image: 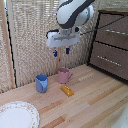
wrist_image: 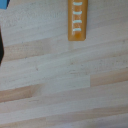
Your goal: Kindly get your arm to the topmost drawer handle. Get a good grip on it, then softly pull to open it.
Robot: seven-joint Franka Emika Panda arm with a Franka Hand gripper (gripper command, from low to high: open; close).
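My white arm (image: 74, 13) hangs over the middle of the wooden table, in front of the woven screen. Its gripper (image: 61, 51) points down, with the blue-tipped fingers (image: 55, 52) held apart and nothing between them. The dark brown drawer unit (image: 111, 42) stands at the exterior view's right. The topmost drawer handle (image: 116, 32) is a thin silver bar on its front, well off to the right of the gripper. The wrist view shows table planks, an orange bar (wrist_image: 78, 19) and the edge of the blue mug; a dark finger edge appears at the left.
A pink mug (image: 64, 75) and a blue mug (image: 42, 83) stand below the gripper. An orange bar (image: 67, 90) lies in front of the pink mug. A patterned plate (image: 30, 111) sits at the near left. A lower drawer handle (image: 108, 59) shows too.
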